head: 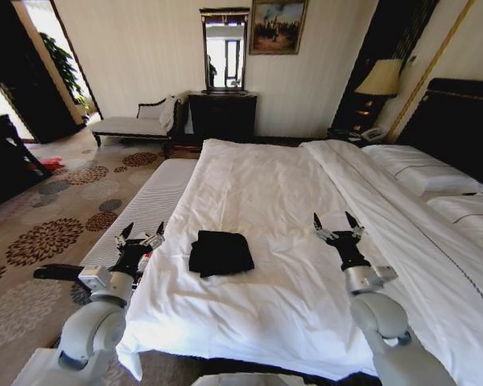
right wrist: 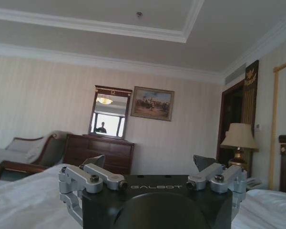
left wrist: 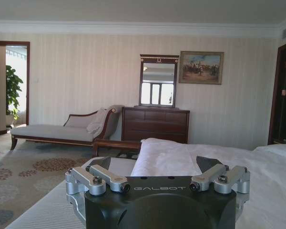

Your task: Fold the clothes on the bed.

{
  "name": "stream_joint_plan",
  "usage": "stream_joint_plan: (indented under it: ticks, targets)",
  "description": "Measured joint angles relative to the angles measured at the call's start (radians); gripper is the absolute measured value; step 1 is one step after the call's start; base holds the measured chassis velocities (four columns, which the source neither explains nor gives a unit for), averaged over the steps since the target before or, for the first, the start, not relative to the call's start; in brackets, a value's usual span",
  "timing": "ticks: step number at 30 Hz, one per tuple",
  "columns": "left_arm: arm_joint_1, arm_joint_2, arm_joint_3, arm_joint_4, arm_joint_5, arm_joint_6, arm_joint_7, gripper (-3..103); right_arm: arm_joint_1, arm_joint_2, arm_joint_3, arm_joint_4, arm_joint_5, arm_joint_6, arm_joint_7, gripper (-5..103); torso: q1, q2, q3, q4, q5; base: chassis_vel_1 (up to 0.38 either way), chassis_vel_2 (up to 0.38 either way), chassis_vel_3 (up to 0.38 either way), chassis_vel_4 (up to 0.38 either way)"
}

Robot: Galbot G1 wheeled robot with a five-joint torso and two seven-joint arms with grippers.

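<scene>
- Looking down from the head view: the black T-shirt (head: 220, 252) lies on the white duvet (head: 282, 209) of the bed (head: 249, 338), near its foot edge and left of centre, between the two raised arms. It appears as a compact, roughly rectangular bundle with layered edges, so the folding seems largely or wholly done; whether a final fold or a tidying remains cannot be settled from here. Its lettering is not visible. The bundle is close to square; its slightly longer axis runs left to right across the bed, and which end is collar or hem cannot be told.
- Same view, grippers: the left gripper (head: 140, 235) hovers over the bed's left edge, beside the striped bench (head: 145, 211), apart from the shirt; its fingers are spread wide and hold nothing. The right gripper (head: 338, 226) hovers above the duvet to the right of the shirt, well apart from it, fingers likewise spread and empty.
- Left wrist view: the left gripper (left wrist: 157, 167) points level toward the far wall, its jaws wide apart with nothing between them; beyond lie the chaise (left wrist: 62, 131), the dark dresser (left wrist: 155, 125) and the mirror (left wrist: 158, 81).
- Right wrist view: the right gripper (right wrist: 152, 166) is tilted slightly upward, jaws wide and empty; the table lamp (right wrist: 238, 140) and framed painting (right wrist: 152, 103) stand beyond.
</scene>
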Motion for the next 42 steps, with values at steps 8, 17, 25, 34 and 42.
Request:
stream_joint_plan:
  ticks: [8,17,25,34,42]
  targets:
    - [0.029,-0.033,0.036,-0.009,0.039,-0.052,-0.019,100,-0.139,0.057,0.063,0.084,0.077,-0.054,0.085,100,0.000,0.000,0.000,-0.0002,0.0001,0.000,0.000,0.000,0.000]
    - [0.042,-0.119,0.025,0.028,0.077,-0.074,-0.093,100,-0.183,0.077,0.099,0.087,0.108,0.028,0.059,100,0.000,0.000,0.000,0.0001,0.0001,0.000,0.000,0.000,0.000]
    - [0.062,-0.154,0.011,0.014,0.030,-0.068,-0.054,100,-0.173,0.090,0.092,0.073,0.110,0.040,0.022,100,0.000,0.000,0.000,0.0001,0.0001,0.000,0.000,0.000,0.000]
    - [0.067,-0.151,0.007,0.003,0.014,-0.050,-0.034,100,-0.174,0.088,0.097,0.072,0.115,0.040,0.007,100,0.000,0.000,0.000,0.0000,0.0000,0.000,0.000,0.000,0.000]
    - [0.067,-0.149,0.006,0.002,0.013,-0.049,-0.034,100,-0.173,0.088,0.096,0.071,0.116,0.040,0.006,100,0.000,0.000,0.000,0.0000,0.0000,0.000,0.000,0.000,0.000]
